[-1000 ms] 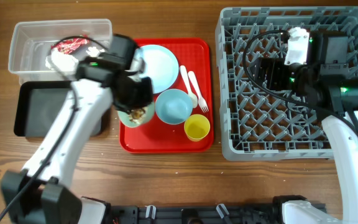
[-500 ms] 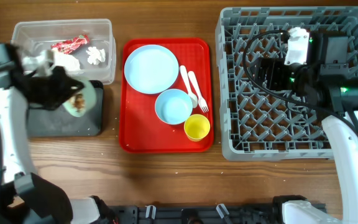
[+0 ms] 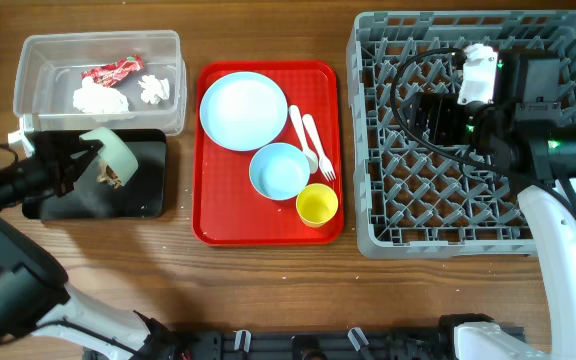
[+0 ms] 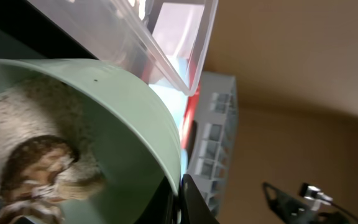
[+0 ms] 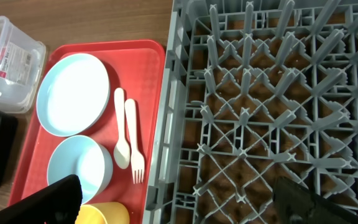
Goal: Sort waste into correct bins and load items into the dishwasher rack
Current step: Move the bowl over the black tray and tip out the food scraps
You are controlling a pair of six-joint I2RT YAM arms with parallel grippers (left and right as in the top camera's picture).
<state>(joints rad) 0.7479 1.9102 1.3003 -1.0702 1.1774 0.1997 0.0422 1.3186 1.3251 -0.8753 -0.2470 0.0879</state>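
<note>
The wooden worktop (image 3: 268,280) carries four things. At upper left sits a clear tub (image 3: 98,37), with a black tray (image 3: 138,195) just below it. A red tray (image 3: 238,215) lies in the middle, and a grey rack (image 3: 448,245) fills the right side.

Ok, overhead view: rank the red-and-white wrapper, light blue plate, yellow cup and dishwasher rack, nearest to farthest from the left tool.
From the left tool, shut on the pale green bowl:
1. Red-and-white wrapper, in the clear tub.
2. Light blue plate, on the red tray.
3. Yellow cup, tray's near right corner.
4. Dishwasher rack, far right.
</note>
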